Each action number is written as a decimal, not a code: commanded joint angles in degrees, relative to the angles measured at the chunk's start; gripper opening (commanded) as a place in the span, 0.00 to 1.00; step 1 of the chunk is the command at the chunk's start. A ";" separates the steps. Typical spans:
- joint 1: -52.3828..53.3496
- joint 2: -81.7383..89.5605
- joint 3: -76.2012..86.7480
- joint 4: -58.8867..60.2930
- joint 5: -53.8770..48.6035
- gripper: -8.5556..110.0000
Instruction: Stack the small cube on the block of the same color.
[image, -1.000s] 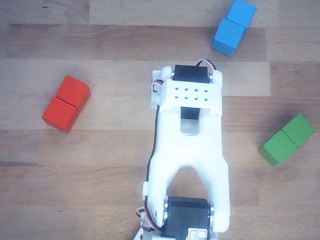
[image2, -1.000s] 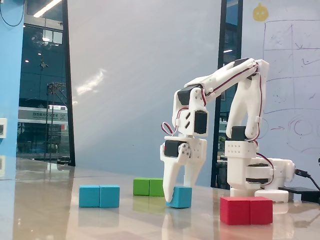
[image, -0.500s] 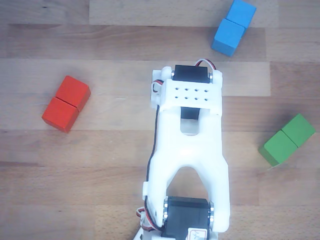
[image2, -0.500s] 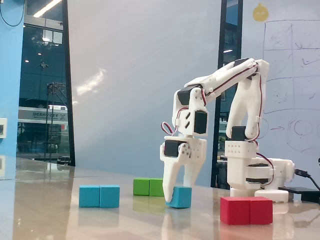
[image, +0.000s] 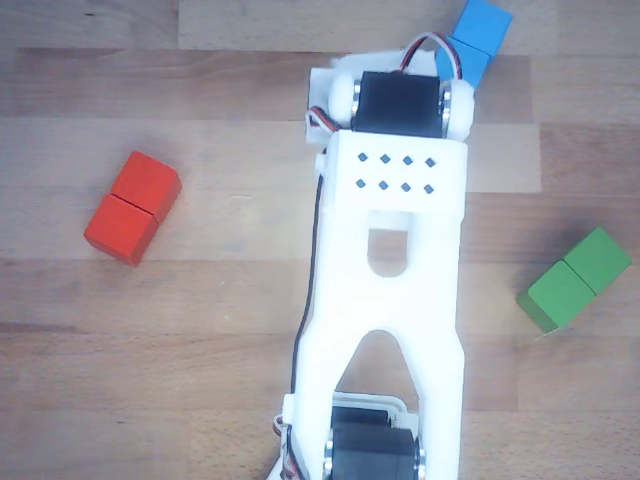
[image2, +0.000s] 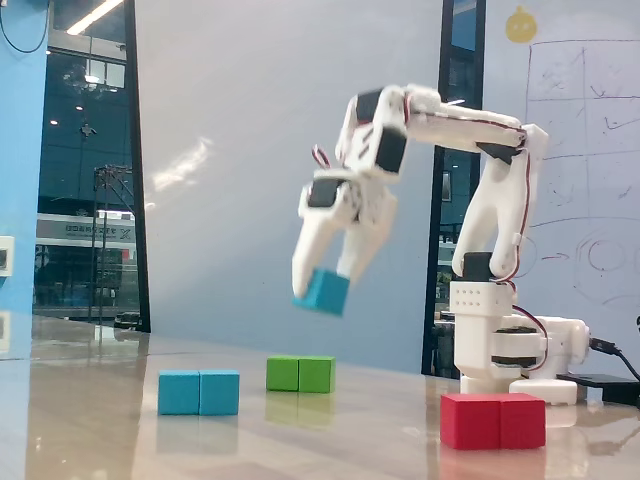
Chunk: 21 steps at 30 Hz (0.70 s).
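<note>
Gripper (image2: 322, 283): clenched on the small cube (image2: 322, 292), high above the table
Risk: cube sits tilted; could land skewed and slide off the block (image2: 199, 392)

In the other view, the arm (image: 385, 300) covers the gripper and the small cube entirely. It also hides the lower left part of the block (image: 478, 30) at the upper right of the frame.

Grey wall (image2: 290, 150), dark window (image2: 85, 170) left, whiteboard (image2: 575, 170) right
</note>
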 joint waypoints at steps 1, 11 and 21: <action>1.41 -5.63 -16.17 4.13 -0.62 0.16; 10.02 -26.98 -35.95 4.31 -2.90 0.16; 10.37 -38.32 -40.78 4.13 -5.10 0.16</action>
